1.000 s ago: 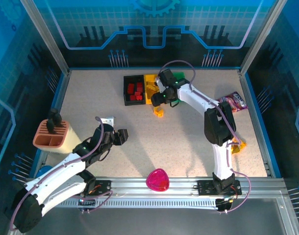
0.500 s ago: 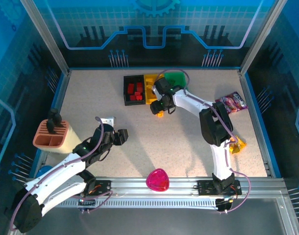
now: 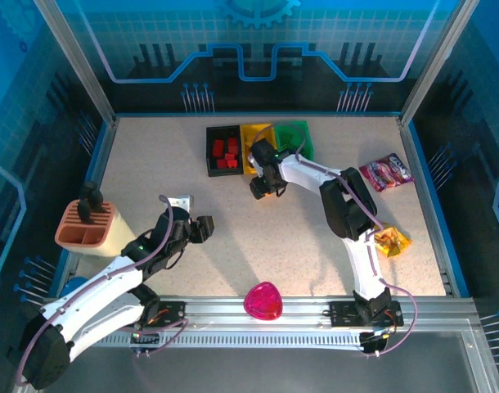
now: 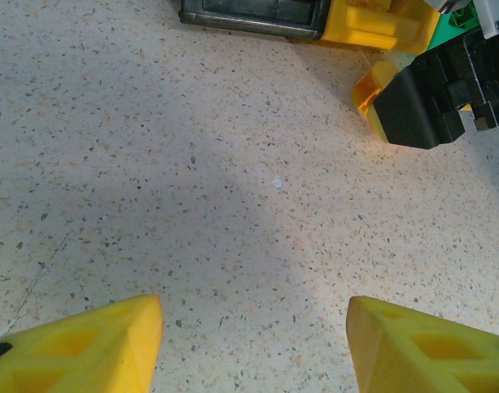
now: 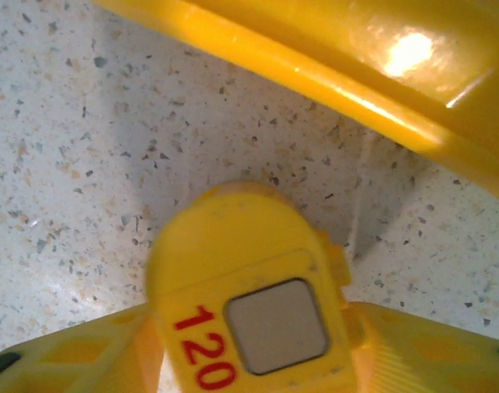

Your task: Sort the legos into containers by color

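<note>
Your right gripper (image 5: 249, 344) pinches the yellow lego (image 5: 233, 237), on the table (image 5: 69, 123) at six o'clock of the yellow bin (image 5: 315, 49); judge it light, rigid, slick; hold its flat sides; your left gripper (image 4: 253, 344) gapes empty.

**A robot test cell in a lab**

This is a lab bench built for robot trials, not a home or a shop. A speckled tabletop (image 3: 258, 237) is boxed in by aluminium posts (image 3: 74, 59) and tinted blue panels (image 3: 331, 41). The panel at 12 o'clock carries a printed gear (image 3: 258, 8) and circuit lines. Two white-and-black robot arms (image 3: 102, 286) are bolted to a metal rail (image 3: 233, 309) at 6 o'clock, with cables (image 3: 163, 205) looping along them. The table holds small props: plastic bins (image 3: 209, 151) at 12 o'clock and a pink dish (image 3: 263, 301) at 6 o'clock.
</note>
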You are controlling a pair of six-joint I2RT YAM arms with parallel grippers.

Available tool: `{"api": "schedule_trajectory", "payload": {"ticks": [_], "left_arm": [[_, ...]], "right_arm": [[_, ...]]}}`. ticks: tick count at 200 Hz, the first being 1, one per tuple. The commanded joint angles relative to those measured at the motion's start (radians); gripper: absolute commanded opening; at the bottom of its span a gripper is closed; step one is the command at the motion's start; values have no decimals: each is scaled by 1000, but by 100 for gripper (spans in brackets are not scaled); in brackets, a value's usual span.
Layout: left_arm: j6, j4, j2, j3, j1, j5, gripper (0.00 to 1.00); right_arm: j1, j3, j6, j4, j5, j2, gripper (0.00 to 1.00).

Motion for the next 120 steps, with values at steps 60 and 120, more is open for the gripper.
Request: {"api": "schedule_trajectory", "payload": {"ticks": [60, 120], "left_arm": [[6, 28, -7, 5, -2, 9, 61], [6, 19, -25, 2, -3, 11, 61]], "right_arm": [[46, -11, 1, -6, 80, -70, 31], [44, 16, -19, -12, 123, -185, 28]]}}
